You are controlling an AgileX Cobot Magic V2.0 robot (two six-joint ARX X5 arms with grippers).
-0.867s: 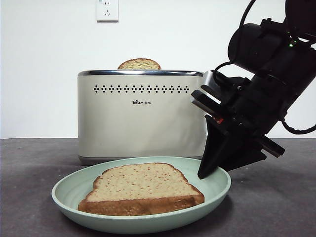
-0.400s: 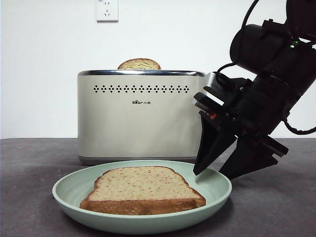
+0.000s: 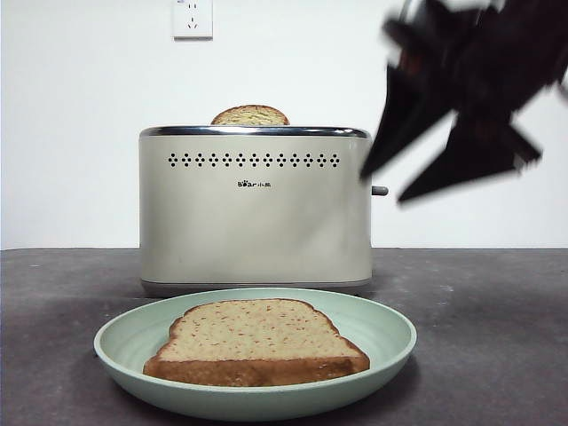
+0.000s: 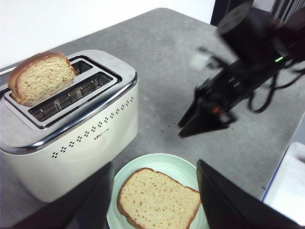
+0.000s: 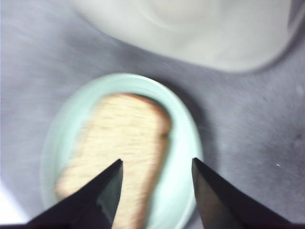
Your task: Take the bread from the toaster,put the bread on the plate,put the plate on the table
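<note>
The bread (image 3: 256,337) lies flat on the mint-green plate (image 3: 395,330), which rests on the table (image 3: 497,337) in front of the cream toaster (image 3: 253,222). My right gripper (image 3: 390,182) is open and empty, blurred, high at the right beside the toaster's top. From its wrist it looks down on the bread (image 5: 119,143) and plate (image 5: 183,157), jaws (image 5: 157,162) spread. My left gripper (image 4: 152,164) is open and empty above the plate (image 4: 119,181) and bread (image 4: 159,200). That view also shows the toaster (image 4: 71,133) and the right gripper (image 4: 183,131).
A second, darker slice (image 3: 250,115) stands in the toaster's rear slot, and also shows in the left wrist view (image 4: 40,78). The side lever (image 3: 380,190) sticks out on the toaster's right. A white object (image 4: 290,186) lies at the table's edge.
My right gripper opened off the plate's right rim, then rose fast up and away. The plate settled flat on the table with the bread on it.
</note>
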